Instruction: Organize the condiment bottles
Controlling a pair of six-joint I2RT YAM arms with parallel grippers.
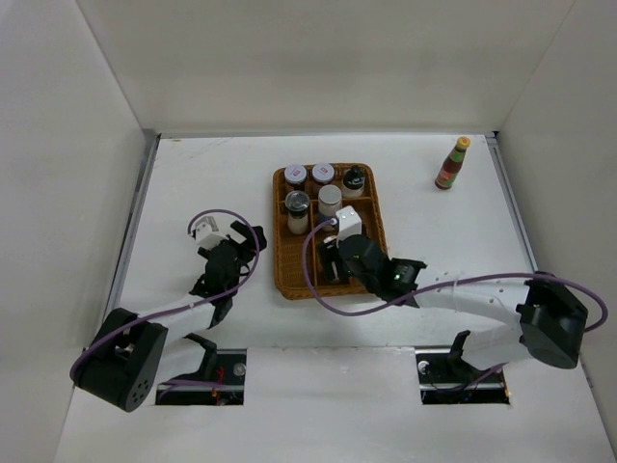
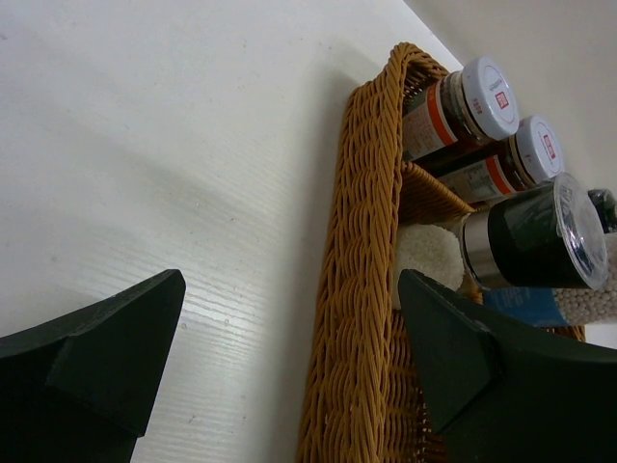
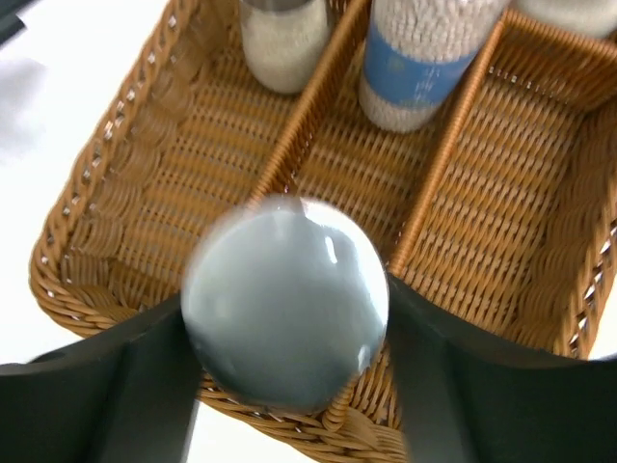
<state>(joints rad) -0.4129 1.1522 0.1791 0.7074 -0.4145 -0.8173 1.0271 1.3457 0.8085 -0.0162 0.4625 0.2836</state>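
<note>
Right gripper (image 3: 289, 326) open around silver-topped bottle (image 3: 285, 289)

Tray (image 1: 281, 253): brown woven wicker. Surface (image 1: 193, 183): plain white. Sauce bottle (image 1: 450, 169): red, yellow cap. Jars (image 2: 468, 101): white lids (each with a small red mark), orange-banded labels. Capped bottle (image 2: 530, 236): black cap, steel collar. Far cylinder (image 3: 416, 68): white contents, blue label. Near cylinder (image 3: 285, 299): silver-grey top. Fingers (image 3: 106, 405): black. Cables (image 1: 222, 212): purple. Arms (image 1: 472, 299): white, black joints.
</note>
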